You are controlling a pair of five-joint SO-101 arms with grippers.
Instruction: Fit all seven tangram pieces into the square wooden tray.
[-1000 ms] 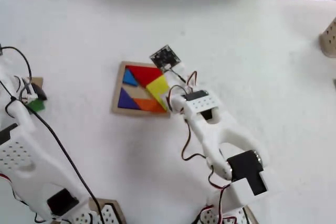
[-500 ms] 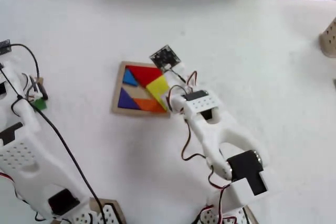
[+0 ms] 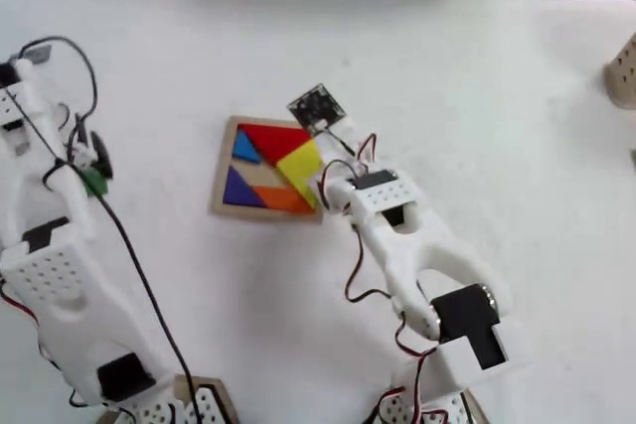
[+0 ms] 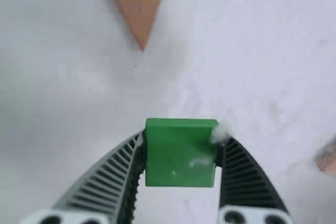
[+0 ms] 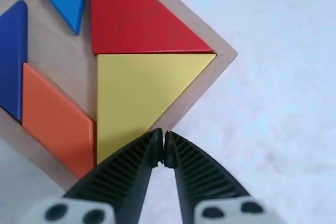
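The square wooden tray lies mid-table, with a red triangle, a light blue triangle, a yellow triangle, a dark blue piece and an orange piece in it; bare wood shows in the middle. At the far left my left gripper is shut on a green square, held above the table. A tan triangle lies on the cloth beyond it. My right gripper is shut and empty, its tips at the tray rim beside the yellow triangle.
A small black circuit board with wires sits off the tray's far corner. A beige object stands at the right edge. A brownish shape shows at the edge of the left wrist view. White table surrounds the tray.
My left arm has lifted and carried the green square a little to the right, toward the tray. The right arm has stayed where it was.
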